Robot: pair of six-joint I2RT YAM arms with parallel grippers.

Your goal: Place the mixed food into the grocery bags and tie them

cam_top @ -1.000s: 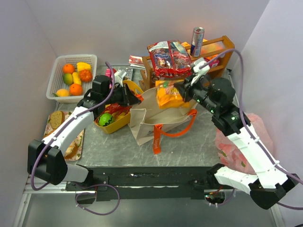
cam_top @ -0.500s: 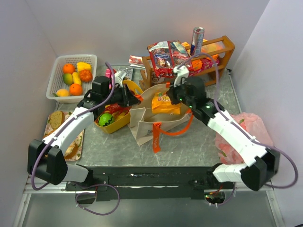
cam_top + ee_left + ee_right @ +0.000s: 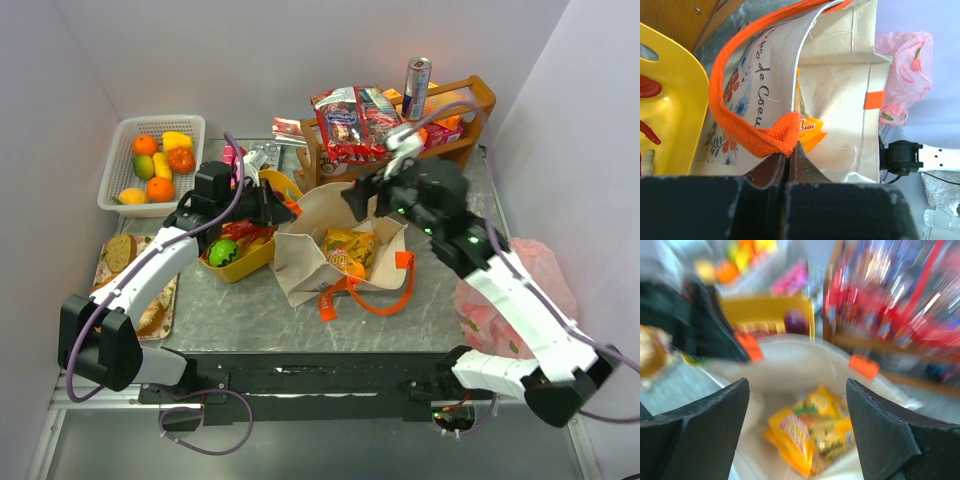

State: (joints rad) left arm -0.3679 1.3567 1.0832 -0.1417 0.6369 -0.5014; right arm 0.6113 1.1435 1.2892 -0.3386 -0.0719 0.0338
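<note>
Two bags were in play. The canvas tote [image 3: 300, 265] lay mid-surface with its mouth open. It looked soft with no stiffness, so it probably needed the rim held up to load. The left end effector [image 3: 789, 150] was clamped shut on its orange handle [image 3: 735, 115], which looked like the sensible hold. The pink plastic bag [image 3: 478, 300] sat crumpled at the right edge of the surface. It looked thin, slippery and likely to tear, so I'd gather it by its loops.

The red snack packets [image 3: 355, 120] were on the wooden rack. They looked light and crinkly, best pinched at a seam. The orange crisp bag [image 3: 350, 250] lay inside the tote, puffy and crushable. The right end effector [image 3: 797, 405] hung over it with jaws wide apart, holding nothing. The slim can [image 3: 417, 88] stood on top of the rack. It looked rigid and smooth, best gripped mid-body. The green fruit [image 3: 223, 252] was in the yellow tub, round and likely to roll.

Readable text: the tote print showed "de Coeu…" in script. The crisp bag's lettering was too blurred to read.
</note>
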